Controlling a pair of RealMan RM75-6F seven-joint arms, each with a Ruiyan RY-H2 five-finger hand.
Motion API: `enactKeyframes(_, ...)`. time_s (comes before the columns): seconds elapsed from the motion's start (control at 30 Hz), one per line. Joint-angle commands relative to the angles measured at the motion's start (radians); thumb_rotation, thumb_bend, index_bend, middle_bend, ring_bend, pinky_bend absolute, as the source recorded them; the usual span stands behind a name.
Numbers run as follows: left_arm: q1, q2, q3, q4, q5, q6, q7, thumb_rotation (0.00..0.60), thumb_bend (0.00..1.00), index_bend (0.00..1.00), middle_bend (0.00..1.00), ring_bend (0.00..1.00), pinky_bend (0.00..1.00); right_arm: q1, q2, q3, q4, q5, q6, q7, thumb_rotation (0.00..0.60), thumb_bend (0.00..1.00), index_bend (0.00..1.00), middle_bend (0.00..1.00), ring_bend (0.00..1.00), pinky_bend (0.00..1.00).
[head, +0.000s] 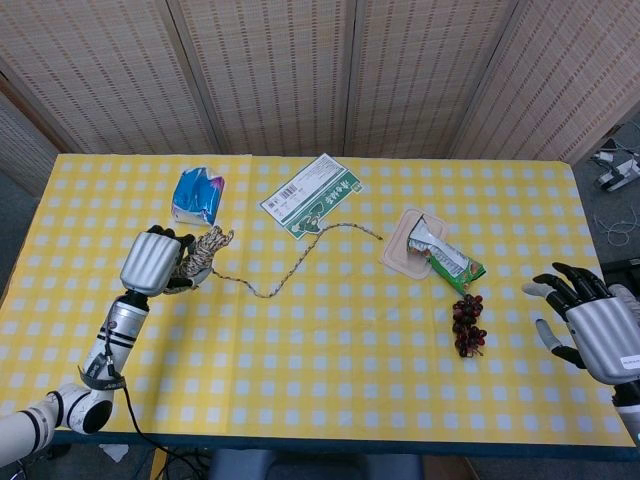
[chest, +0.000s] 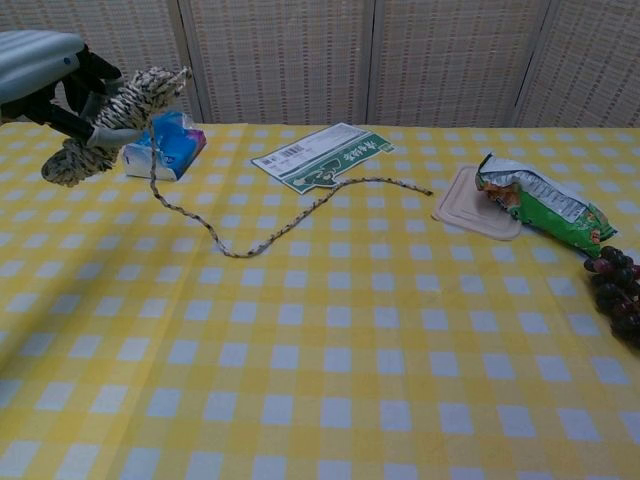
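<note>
Only the head view shows the right hand (head: 592, 322), empty, fingers spread, near grapes (head: 467, 324); left hand (head: 155, 261) grips coiled rope (chest: 105, 117), tissue pack (chest: 164, 144) behind.

Two robot hands show: the left robot hand (head: 155, 262) and the right robot hand (head: 592, 325). There is one rope (head: 270, 272), part bundled and part trailing as a single loose strand. One blue tissue pack (head: 197, 195) is there, and one flat green-and-white carton (head: 312, 195). One pale plastic lid (head: 406, 250) counts alone, with one green snack packet (head: 448, 258). One bunch of dark grapes (head: 467, 324) makes up the fruit. All of these single things sit on or over one counter (head: 330, 370) under one yellow checked cloth, seven loose things in all counting the cloth
</note>
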Motion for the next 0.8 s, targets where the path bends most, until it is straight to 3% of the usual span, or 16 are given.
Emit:
enactKeyframes(0.03, 0.021, 0.062, 0.01, -0.08, 0.054, 0.044, -0.013, 0.403, 0.24, 0.71, 0.72, 0.55, 0.47, 0.06, 0.017, 0.016, -0.045, -0.005, -0.081, -0.04, 0.6, 0.42, 0.3, 0.27, 0.13, 0.16)
enactKeyframes(0.4, 0.055, 0.167, 0.013, -0.245, 0.106, 0.084, 0.024, 0.395, 0.24, 0.71, 0.72, 0.55, 0.47, 0.302, -0.019, 0.105, -0.095, 0.102, -0.395, -0.136, 0.6, 0.44, 0.3, 0.27, 0.13, 0.17)
enactKeyframes(0.8, 0.089, 0.223, 0.022, -0.337, 0.12, 0.097, 0.049, 0.385, 0.24, 0.71, 0.72, 0.55, 0.47, 0.597, -0.23, 0.195, 0.029, 0.363, -0.684, -0.308, 0.6, 0.45, 0.31, 0.27, 0.13, 0.17)
